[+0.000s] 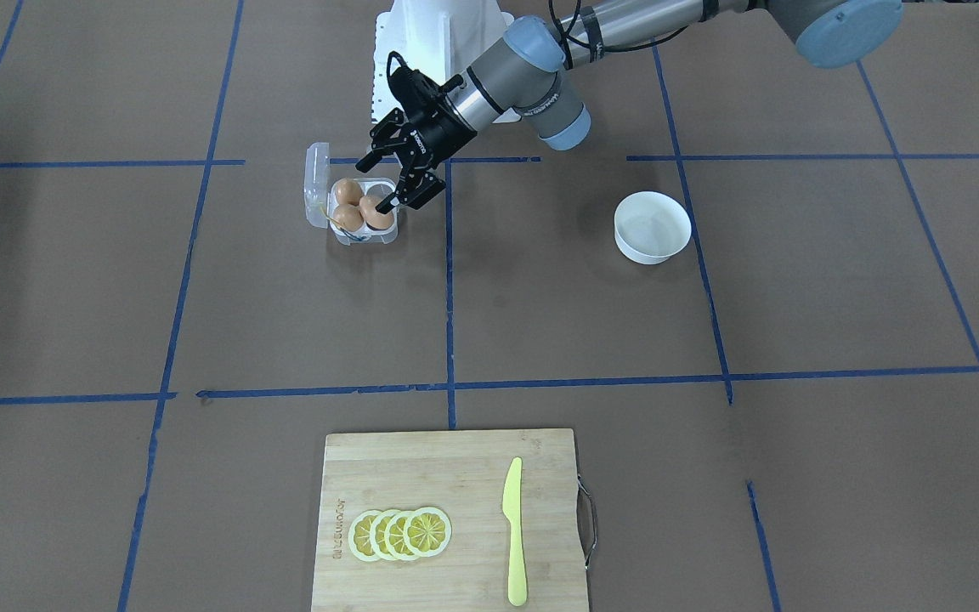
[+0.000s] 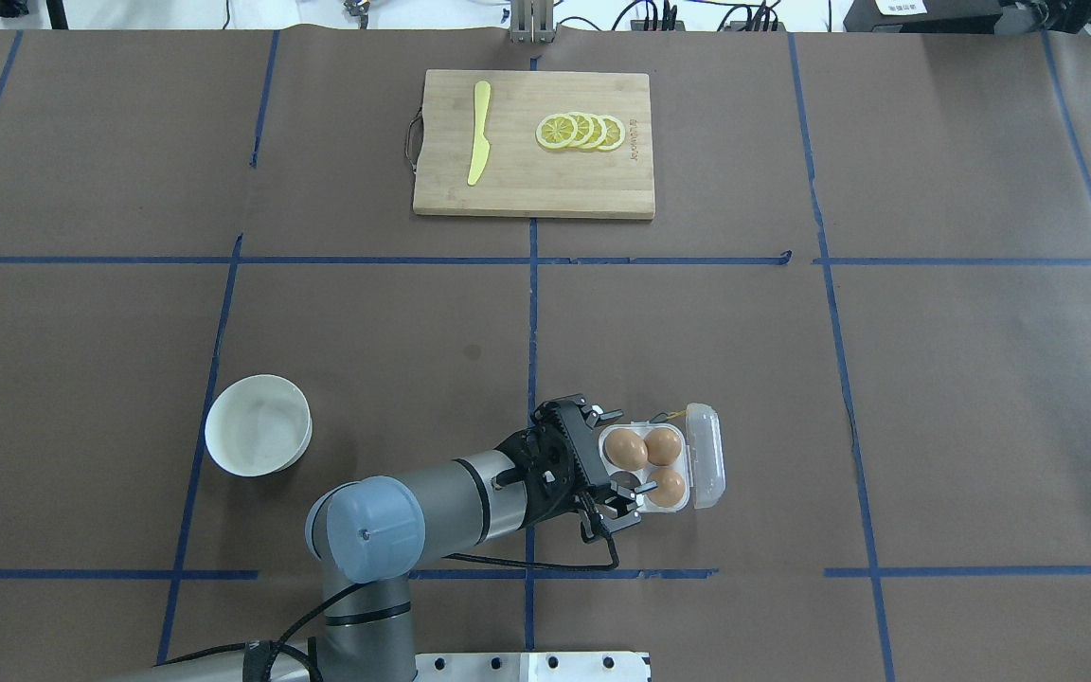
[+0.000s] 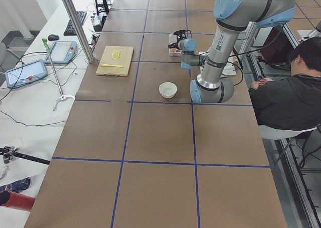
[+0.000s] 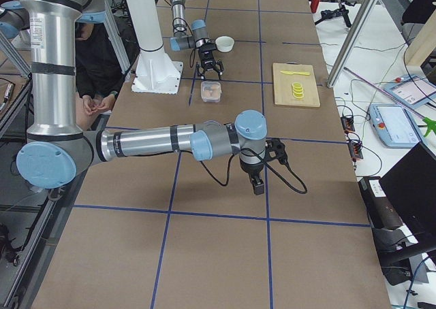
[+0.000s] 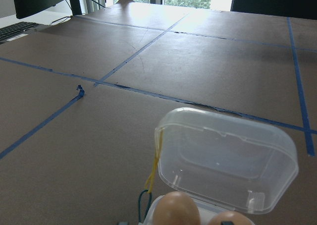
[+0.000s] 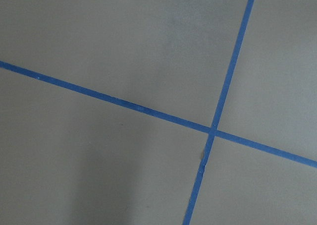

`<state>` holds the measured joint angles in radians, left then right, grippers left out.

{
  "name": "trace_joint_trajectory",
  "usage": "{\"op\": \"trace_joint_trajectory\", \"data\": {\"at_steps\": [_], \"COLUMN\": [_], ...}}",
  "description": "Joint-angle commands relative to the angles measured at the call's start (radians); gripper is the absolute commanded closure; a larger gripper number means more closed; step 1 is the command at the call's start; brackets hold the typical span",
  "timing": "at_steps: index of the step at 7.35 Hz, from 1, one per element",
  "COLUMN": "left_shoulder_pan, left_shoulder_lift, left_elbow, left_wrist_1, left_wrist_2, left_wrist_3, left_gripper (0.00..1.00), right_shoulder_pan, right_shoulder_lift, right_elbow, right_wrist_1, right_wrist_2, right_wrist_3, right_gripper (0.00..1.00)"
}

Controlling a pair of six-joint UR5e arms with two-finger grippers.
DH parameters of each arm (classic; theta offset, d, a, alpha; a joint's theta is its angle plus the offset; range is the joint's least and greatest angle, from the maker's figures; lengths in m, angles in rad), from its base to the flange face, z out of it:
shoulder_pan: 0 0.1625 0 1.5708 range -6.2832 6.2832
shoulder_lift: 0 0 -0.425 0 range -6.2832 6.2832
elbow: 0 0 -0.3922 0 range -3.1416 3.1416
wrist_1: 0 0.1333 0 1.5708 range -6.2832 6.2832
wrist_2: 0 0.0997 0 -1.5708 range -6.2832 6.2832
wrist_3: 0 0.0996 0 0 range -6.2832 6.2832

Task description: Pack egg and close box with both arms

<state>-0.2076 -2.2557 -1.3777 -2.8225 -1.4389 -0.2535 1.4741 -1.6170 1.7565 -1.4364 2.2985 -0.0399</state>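
Observation:
The clear egg box (image 2: 695, 495) lies open near the robot's base, its lid (image 2: 706, 455) folded away from the arm, a thin yellow band (image 5: 154, 163) at its hinge side. Three alike brown eggs sit in its cups (image 2: 626, 447) (image 2: 664, 445) (image 2: 667, 488); the cup nearest the arm holds none. My left gripper (image 2: 617, 464) is open just over the box's near side (image 1: 375, 185), one fingertip (image 1: 386, 205) beside the closest egg (image 1: 379, 214). The left wrist view shows the lid (image 5: 228, 160) and two egg tops. My right gripper (image 4: 257, 185) hangs over bare table far off; it is open.
A round white bowl (image 2: 258, 424) stands to the left arm's outer side. A wooden cutting board (image 2: 533, 185) with lemon slices (image 2: 581, 132) and a yellow knife (image 2: 479, 133) lies at the far edge. The white pedestal (image 1: 443, 38) is behind the box.

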Motion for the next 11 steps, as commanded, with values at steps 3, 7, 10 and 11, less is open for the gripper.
{"op": "trace_joint_trajectory", "data": {"at_steps": [3, 7, 10, 11], "left_shoulder_pan": [-0.036, -0.284, -0.648, -0.752], "left_shoulder_lift": [0.001, 0.022, 0.106, 0.139], "left_elbow": [-0.050, -0.307, -0.494, -0.512], "left_wrist_1": [0.043, 0.698, 1.183, 1.242], "left_wrist_2": [-0.032, -0.313, -0.509, -0.511], "left_wrist_3": [-0.003, -0.018, -0.007, 0.000], "left_gripper": [0.01, 0.02, 0.00, 0.00], "right_shoulder_pan": [0.000, 0.000, 0.000, 0.000], "right_shoulder_lift": [0.000, -0.003, -0.006, -0.007], "right_elbow": [0.000, 0.000, -0.003, -0.003], "right_wrist_1": [-0.001, 0.001, -0.001, -0.001], "right_wrist_2": [-0.001, 0.003, 0.003, -0.001], "right_wrist_3": [0.000, 0.002, 0.005, 0.003], "right_gripper": [0.00, 0.00, 0.00, 0.00]}}
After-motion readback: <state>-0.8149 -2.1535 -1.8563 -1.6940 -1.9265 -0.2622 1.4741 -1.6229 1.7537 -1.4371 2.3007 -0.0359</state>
